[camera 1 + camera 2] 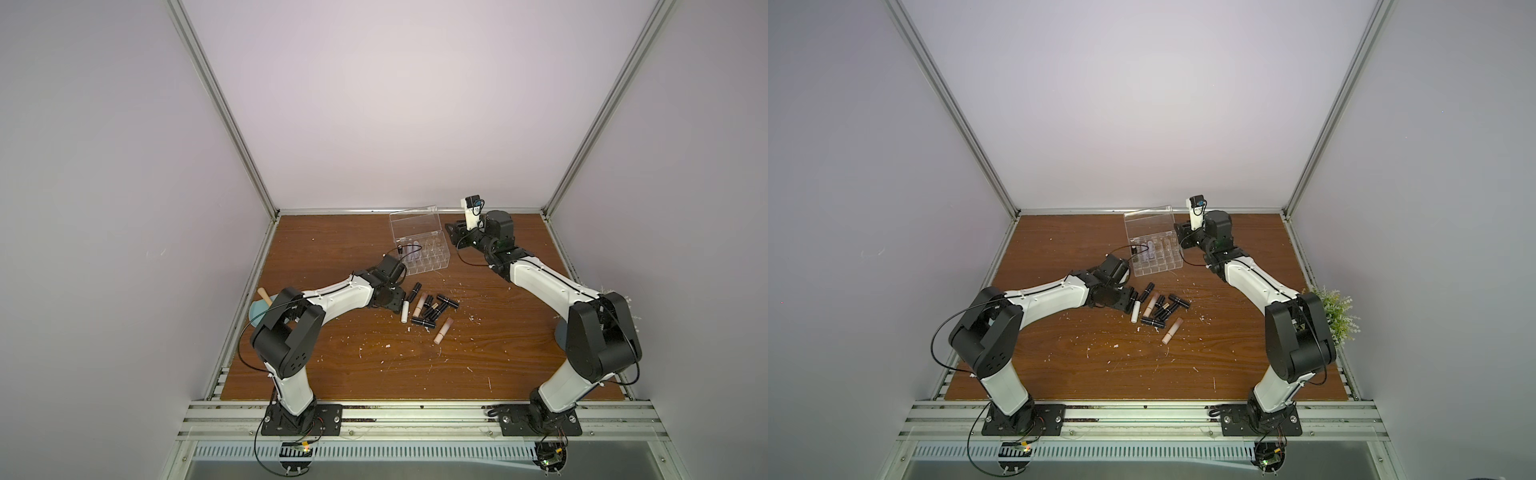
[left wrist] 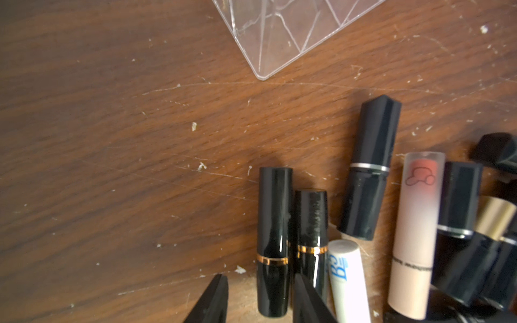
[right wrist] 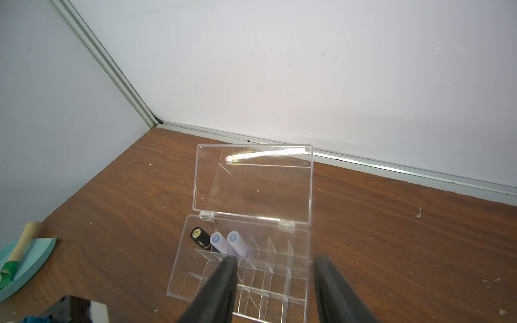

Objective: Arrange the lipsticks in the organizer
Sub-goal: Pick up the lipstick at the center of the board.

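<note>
Black gold-banded lipstick flat on the table, at the left edge of the loose lipsticks heaped mid-table, just near of the organizer. Looks light, rigid and glossy; probably slippery, and apt to roll sideways on the wood if nudged. Best pinched across the barrel around the gold band, near mid-length, so as not to tip when stood on end; taken by the cap end alone, might shed the cap. Packed tight against a second gold-banded black tube, white tube next beyond, so little room for the inner finger. Left gripper astride it: fingers spread, one wedged between the two black tubes, the other clear of the barrel with wood showing in the gap; not yet pinching. Organizer at far centre, lid raised; holds one black tube and two lavender tubes leaning in hinge-side compartments at the left end, rest of the grid bare. Right gripper hovering just right of it, fingers spread, nothing between. Light-blue dustpan at left edge of table, well apart.
</note>
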Controlling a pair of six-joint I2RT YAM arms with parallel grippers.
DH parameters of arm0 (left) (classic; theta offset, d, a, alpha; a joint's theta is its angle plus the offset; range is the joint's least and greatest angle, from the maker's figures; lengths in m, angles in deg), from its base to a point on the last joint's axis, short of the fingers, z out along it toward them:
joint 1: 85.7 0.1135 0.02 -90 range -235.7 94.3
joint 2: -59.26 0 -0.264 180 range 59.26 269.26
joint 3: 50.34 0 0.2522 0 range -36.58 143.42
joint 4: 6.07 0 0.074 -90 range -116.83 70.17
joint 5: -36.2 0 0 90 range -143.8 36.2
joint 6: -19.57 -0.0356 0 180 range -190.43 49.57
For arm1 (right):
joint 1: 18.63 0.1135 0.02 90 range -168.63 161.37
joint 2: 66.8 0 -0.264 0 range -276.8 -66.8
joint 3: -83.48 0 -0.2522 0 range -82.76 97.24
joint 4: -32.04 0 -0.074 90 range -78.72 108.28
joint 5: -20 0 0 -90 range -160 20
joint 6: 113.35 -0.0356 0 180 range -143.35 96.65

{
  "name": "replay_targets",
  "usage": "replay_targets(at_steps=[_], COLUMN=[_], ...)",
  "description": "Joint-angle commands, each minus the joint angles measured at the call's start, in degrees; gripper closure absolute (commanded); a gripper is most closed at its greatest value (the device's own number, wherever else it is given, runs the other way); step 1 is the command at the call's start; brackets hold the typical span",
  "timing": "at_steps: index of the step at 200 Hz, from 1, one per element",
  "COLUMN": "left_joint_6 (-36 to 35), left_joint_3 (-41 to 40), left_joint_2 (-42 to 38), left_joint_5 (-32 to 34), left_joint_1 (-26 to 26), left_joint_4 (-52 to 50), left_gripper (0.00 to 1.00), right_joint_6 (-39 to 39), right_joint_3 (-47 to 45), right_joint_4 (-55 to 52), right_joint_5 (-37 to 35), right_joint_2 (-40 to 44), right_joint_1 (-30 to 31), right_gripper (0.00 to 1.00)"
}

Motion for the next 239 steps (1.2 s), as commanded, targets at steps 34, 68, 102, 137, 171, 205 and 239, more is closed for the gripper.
replay_targets(at_steps=[34,68,102,137,171,205,239], left_joint_6=[-1.25,-1.37,-1.49,-1.82,-2.36,-2.54,-2.45], left_joint_3=[0.98,0.98,1.25,1.59,2.43,3.17,3.60], left_joint_2=[1.23,1.96,2.81,3.49,4.29,5.07,5.77], left_joint_5=[1.14,1.41,1.53,1.84,2.02,2.63,2.86], left_joint_1=[-0.33,-0.32,-0.26,-0.31,-0.25,-0.25,-0.16], left_joint_4=[-1.22,-1.22,-1.22,-1.22,-1.31,-1.77,-2.17], left_gripper=[0.58,0.59,0.60,0.61,0.62,0.64,0.65], right_joint_6=[-0.80,-0.78,-0.80,-0.89,-0.89,-0.89,-0.89], right_joint_3=[0.19,0.20,0.20,0.22,0.20,0.20,0.33], right_joint_4=[1.17,1.22,1.19,1.15,1.13,1.06,1.04], right_joint_5=[1.53,1.53,1.53,1.60,1.60,1.65,1.80], right_joint_2=[1.41,1.40,1.36,1.37,1.47,1.40,1.34], right_joint_1=[-0.32,-0.36,-0.28,-0.36,-0.46,-0.46,-0.55], right_gripper=[0.50,0.50,0.50,0.50,0.50,0.50,0.50])
